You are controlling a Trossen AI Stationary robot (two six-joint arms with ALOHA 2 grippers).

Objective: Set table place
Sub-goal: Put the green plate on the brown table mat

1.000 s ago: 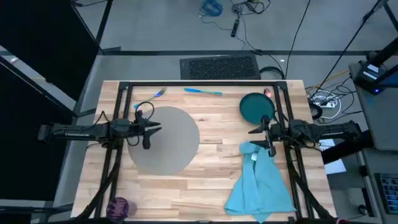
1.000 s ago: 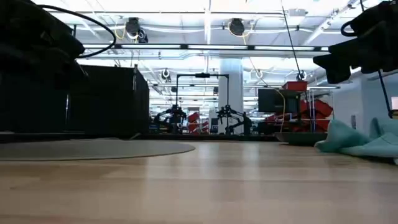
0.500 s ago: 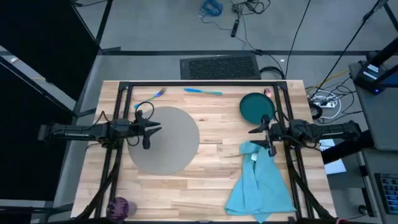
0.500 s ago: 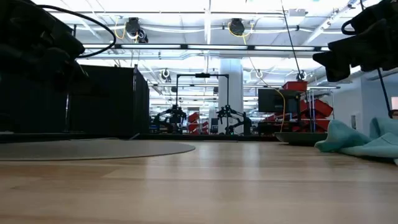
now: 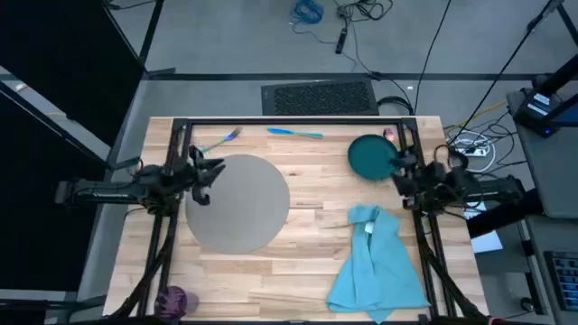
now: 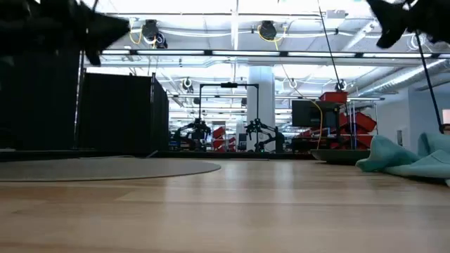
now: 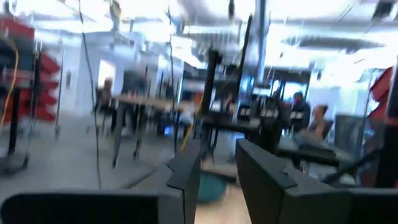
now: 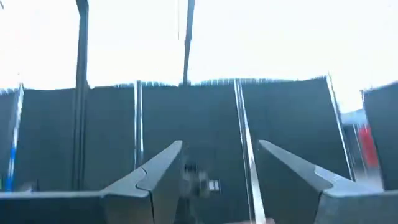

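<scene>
The round grey mat (image 5: 239, 203) lies flat on the table's left half (image 6: 105, 169). A dark teal plate (image 5: 368, 155) rests on the wood at the far right. The light blue napkin (image 5: 375, 262) lies crumpled near the right front (image 6: 408, 161). Blue-handled cutlery (image 5: 295, 133) and a fork (image 5: 221, 140) lie along the far edge. The purple cup (image 5: 174, 300) stands at the near left corner. My left gripper (image 5: 209, 170) (image 7: 217, 180) hangs open above the mat's left rim. My right gripper (image 5: 397, 162) (image 8: 221, 174) hangs open beside the plate's right rim.
A black metal frame (image 5: 289, 120) runs along the table's far side, with rails down both sides under the arms. A small pink thing (image 5: 388, 134) lies beyond the plate. Bare wood (image 5: 316, 217) lies between mat and napkin. People sit in the room behind.
Both grippers have risen and tipped up until they point level. The left one has drawn back toward the table's left and far edges, off the mat's middle. The right one has drawn back toward the right and far edges, away from the napkin. Nothing on the table has moved.
</scene>
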